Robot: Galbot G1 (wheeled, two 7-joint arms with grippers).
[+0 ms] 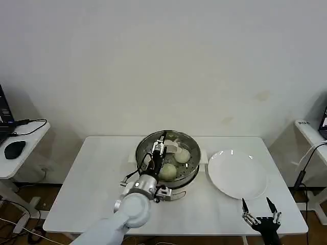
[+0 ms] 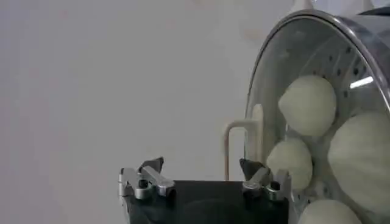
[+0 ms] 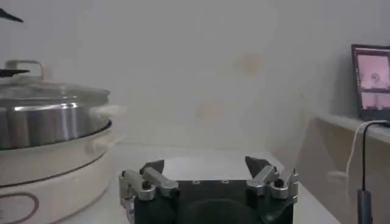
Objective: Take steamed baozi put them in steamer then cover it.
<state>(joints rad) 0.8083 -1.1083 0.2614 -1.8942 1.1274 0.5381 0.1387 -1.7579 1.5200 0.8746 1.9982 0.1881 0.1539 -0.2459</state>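
With the glass lid (image 2: 268, 115) seated over the baozi (image 2: 308, 105), the released left hand (image 2: 204, 176) should withdraw; right hand (image 1: 261, 215) waits open.

The steel steamer (image 1: 167, 162) stood at the middle of the tabletop (image 1: 92, 178). The cream-white baozi (image 1: 167, 171) lay inside it, and the glass cover (image 2: 268, 109) sat on top.

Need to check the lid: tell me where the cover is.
Head view: the cover sits on the steamer at table centre, left of the white plate, under the left tool.
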